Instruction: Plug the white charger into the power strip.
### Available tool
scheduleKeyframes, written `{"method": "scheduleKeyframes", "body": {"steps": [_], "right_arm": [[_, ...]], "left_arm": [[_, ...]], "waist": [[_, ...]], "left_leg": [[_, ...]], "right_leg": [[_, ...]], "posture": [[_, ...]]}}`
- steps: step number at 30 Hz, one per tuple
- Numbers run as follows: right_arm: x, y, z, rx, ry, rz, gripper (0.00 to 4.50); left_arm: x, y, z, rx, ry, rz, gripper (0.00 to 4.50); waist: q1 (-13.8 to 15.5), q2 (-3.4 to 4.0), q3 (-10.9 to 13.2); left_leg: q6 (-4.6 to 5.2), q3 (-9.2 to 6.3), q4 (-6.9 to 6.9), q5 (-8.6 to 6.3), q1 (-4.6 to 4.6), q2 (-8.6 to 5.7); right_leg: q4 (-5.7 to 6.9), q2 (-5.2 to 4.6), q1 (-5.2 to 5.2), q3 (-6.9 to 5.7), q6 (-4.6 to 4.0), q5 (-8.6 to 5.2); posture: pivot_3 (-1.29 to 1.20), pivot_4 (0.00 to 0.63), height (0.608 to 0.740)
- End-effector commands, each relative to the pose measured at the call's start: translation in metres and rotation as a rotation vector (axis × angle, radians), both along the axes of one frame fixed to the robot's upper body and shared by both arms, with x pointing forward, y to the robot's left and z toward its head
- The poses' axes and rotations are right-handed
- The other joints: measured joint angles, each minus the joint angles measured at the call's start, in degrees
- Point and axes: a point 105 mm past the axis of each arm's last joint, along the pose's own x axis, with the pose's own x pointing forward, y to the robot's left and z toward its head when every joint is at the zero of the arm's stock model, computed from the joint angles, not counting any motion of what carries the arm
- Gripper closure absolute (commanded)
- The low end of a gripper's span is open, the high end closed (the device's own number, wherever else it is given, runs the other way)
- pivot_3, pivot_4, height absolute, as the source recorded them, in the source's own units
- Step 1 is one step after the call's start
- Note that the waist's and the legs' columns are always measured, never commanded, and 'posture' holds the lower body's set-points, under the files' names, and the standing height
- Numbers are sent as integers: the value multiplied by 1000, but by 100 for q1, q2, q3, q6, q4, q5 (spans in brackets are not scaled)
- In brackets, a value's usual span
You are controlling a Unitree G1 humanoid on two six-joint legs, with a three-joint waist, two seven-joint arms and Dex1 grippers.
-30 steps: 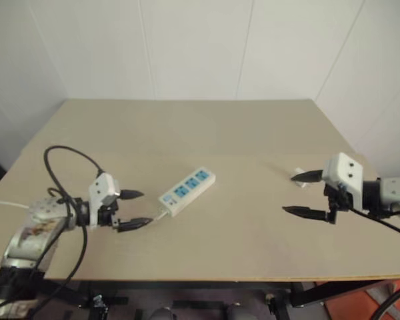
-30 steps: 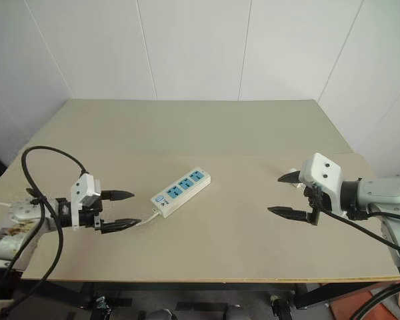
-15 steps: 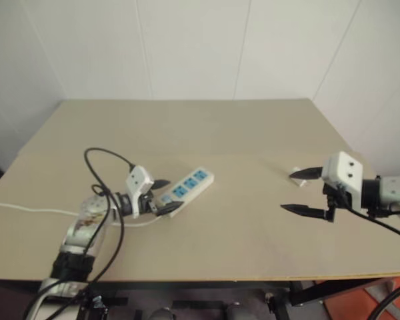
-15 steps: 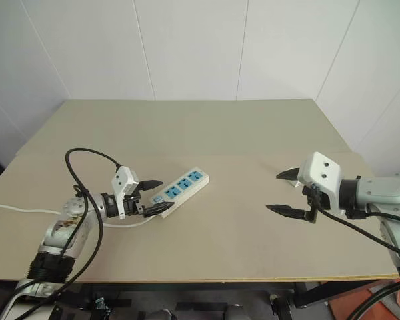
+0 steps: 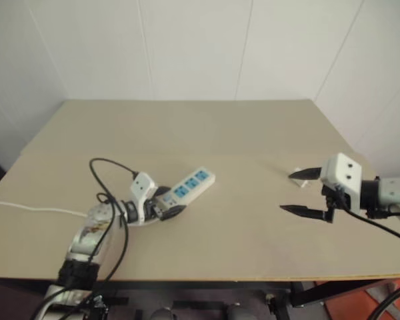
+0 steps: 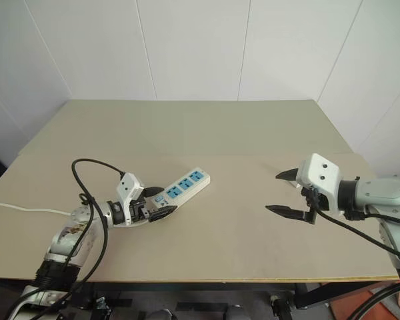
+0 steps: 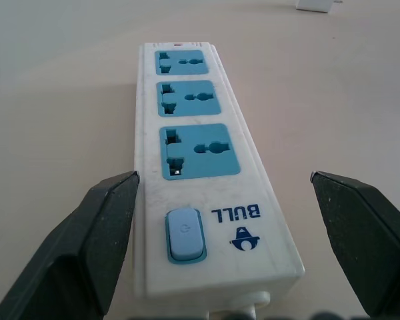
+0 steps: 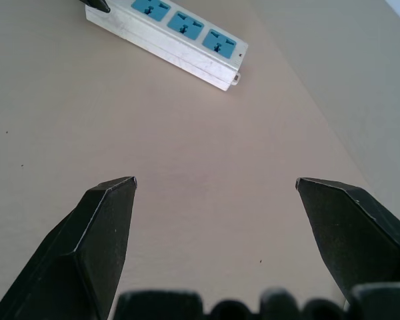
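Presently: left claw (image 7: 223, 233) straddles the switch end of the power strip (image 7: 200, 160), jaws open; nothing gripped.
Right claw (image 6: 285, 193) hangs open and empty above the counter (image 6: 207, 127), well apart from the strip. What appears to be the white charger (image 5: 300, 175) lies on the counter just behind that claw, partly masked by one finger. Risks: closing off-centre could skew or slide the strip, or press its switch; the charger's small size invites a slipped pickup. No containers are present.
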Motion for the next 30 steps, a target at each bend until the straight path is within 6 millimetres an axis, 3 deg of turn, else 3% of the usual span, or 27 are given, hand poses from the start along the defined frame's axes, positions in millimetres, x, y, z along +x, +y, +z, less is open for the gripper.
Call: {"method": "scheduleKeyframes", "body": {"steps": [1,17,24,30], "right_arm": [[-2,4,11,-10,-58,19,0],[-6,8,12,19,-35,37,0],[-4,9,16,15,-44,39,0],[-6,10,17,16,-48,43,0]], "left_arm": [[0,-3,-11,22,25,22,17],[-2,-19,-36,-37,58,17,17],[-3,-25,-44,-70,47,3,17],[-1,-26,-40,-94,-6,-5,17]], "waist": [[2,0,0],[61,16,-10],[75,22,-13],[91,31,-18]], "left_leg": [[0,0,0,0,-3,0],[0,-2,8,0,5,-3],[18,-6,8,-12,62,-3],[23,-5,8,-15,79,-3]], "right_leg": [[0,0,-2,0,0,0],[-3,-2,14,-2,3,2],[-26,-3,85,-9,10,-3],[-26,-3,100,-8,12,-4]], "posture": [[0,150,740],[0,150,740],[0,150,740],[0,150,740]]}}
